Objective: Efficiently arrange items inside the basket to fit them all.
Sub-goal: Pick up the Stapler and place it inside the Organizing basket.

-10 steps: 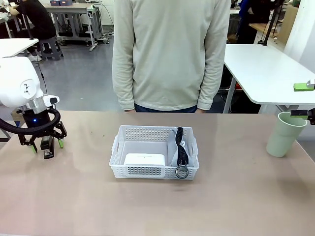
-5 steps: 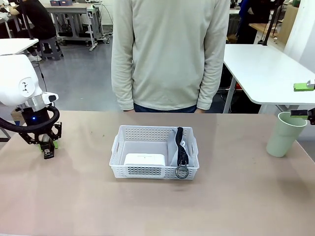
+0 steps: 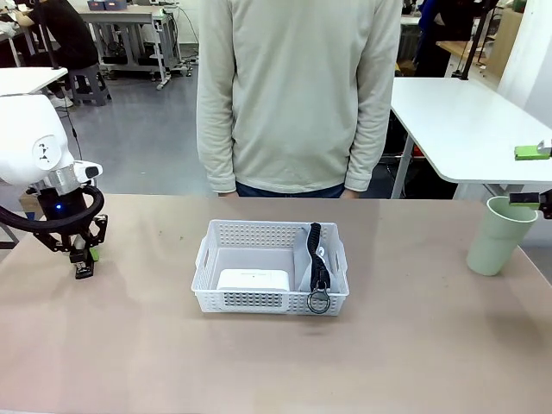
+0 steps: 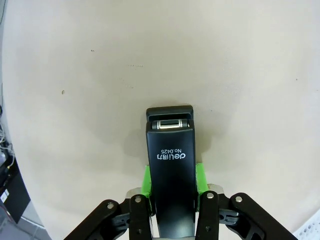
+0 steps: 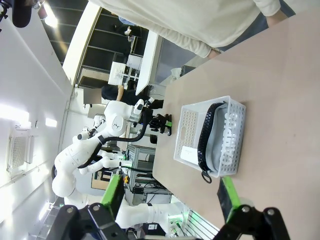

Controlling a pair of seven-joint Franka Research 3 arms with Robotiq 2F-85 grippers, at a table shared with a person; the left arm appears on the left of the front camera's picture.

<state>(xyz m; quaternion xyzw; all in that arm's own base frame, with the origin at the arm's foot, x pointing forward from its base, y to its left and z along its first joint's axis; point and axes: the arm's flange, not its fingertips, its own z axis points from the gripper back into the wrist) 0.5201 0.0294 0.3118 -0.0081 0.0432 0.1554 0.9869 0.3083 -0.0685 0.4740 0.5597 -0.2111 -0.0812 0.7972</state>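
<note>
The small black stapler (image 4: 171,165) lies on the table at the far left, and my left gripper (image 3: 84,257) is shut on it, its green pads (image 4: 145,180) pressed against both sides. The white lattice basket (image 3: 259,300) stands mid-table. Inside it, the white box (image 3: 253,279) lies at the front left and the grey pouch (image 3: 304,259) stands on edge at the right; its black strap (image 3: 316,250) and metal ring (image 3: 319,302) hang over the front wall. The pale green cup (image 3: 497,237) stands at the far right. My right gripper (image 3: 530,175) hangs open beside the cup's rim.
A person in a cream sweater (image 3: 297,95) stands at the far edge behind the basket, hands out of sight. Bare tabletop lies between the basket and each arm. In the right wrist view the basket (image 5: 187,125) and the left arm (image 5: 117,120) show across the table.
One second ago my left gripper's fingers stood spread around the stapler; they have since closed on it. The right arm, cup and basket have not moved.
</note>
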